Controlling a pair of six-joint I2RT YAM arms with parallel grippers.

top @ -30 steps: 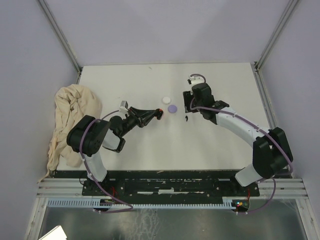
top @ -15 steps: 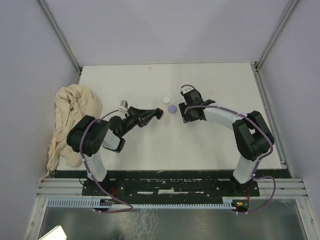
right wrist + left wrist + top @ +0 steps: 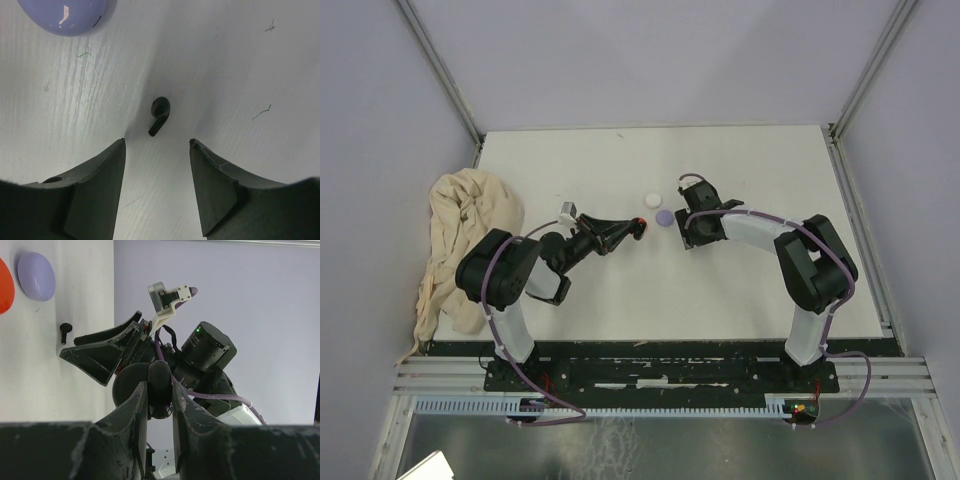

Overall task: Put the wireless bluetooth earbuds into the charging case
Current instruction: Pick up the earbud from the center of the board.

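right gripper (image 3: 156, 150): jaws apart and empty, straddling the black earbud (image 3: 160, 114) at the centre of the wrist view, touching neither side. judged to be set for a pinch across the stem. the earbud lies flat on the white table (image 3: 240, 60), bulb toward the top of the frame. the lilac disc (image 3: 65, 15), upper left and cut by the frame edge, lies near it. it is probably not the charging case. left gripper (image 3: 159, 390): clenched on a dark rounded object (image 3: 160, 376), identity unclear against the arm behind, apparently held ready. the red disc (image 3: 2, 285) at the left edge is mostly cut off.
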